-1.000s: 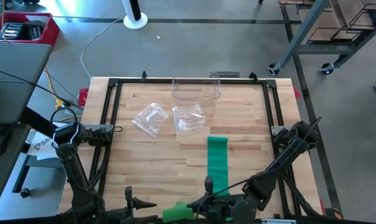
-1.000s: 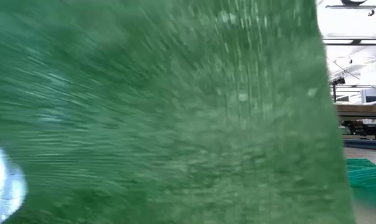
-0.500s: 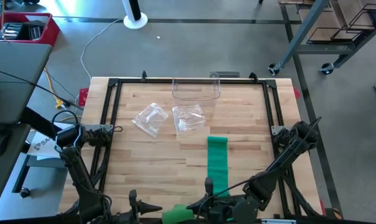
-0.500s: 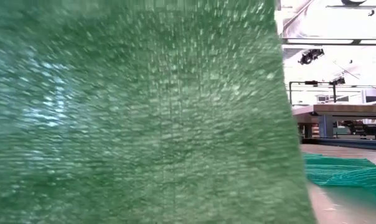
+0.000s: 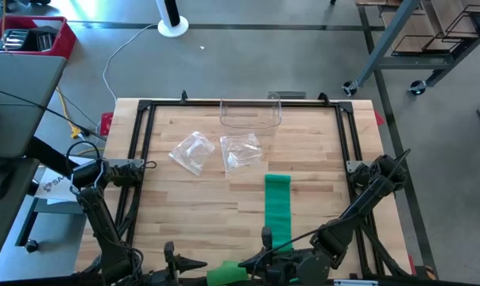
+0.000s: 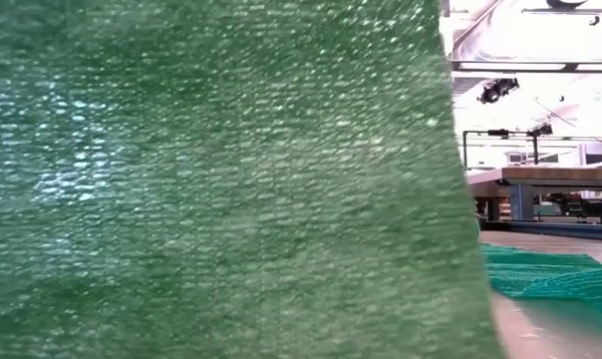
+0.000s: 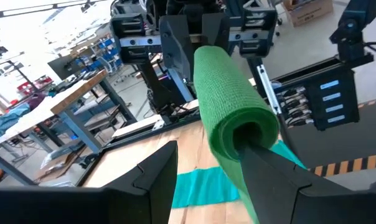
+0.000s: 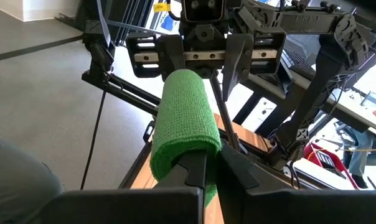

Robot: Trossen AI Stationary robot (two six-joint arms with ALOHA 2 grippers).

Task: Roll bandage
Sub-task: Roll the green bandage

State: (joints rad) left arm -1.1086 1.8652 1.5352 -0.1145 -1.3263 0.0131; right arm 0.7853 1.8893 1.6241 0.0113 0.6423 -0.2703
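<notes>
A green bandage lies as a flat strip (image 5: 277, 208) on the wooden table, running toward the near edge. A separate, lighter green bandage forms a roll (image 5: 222, 272), which lies crosswise between my two grippers. My left gripper (image 5: 188, 264) is open at the roll's left end (image 7: 238, 134). My right gripper (image 5: 260, 259) is shut at its right end (image 8: 182, 152). In the low view the roll's green cloth (image 6: 221, 179) fills most of the picture, with the strip (image 6: 550, 274) showing beside it. My left gripper has one finger (image 7: 266, 171) inside the roll's hollow core (image 7: 243, 135), coming level from the table's left, along the roll. Its other finger (image 7: 157, 174) stands apart from the roll's outside. The roll is level. My right gripper holds the roll's right end with one finger (image 8: 197, 171) inside the core and the other (image 8: 238, 168) outside. It pinches the wall (image 8: 203, 148) between them. It comes level from the table's right, along the roll.
A clear plastic container (image 5: 250, 115) stands at the table's far edge. Two clear plastic bags (image 5: 192, 151) (image 5: 241, 151) lie in front of it. A black frame (image 5: 137, 159) runs around the table. Bare wood lies left of the strip.
My left gripper has gone a little toward the table's right, toward the roll's left end. In the low view the green cloth was blurred with motion a second ago. It has shifted across the picture and is still now.
</notes>
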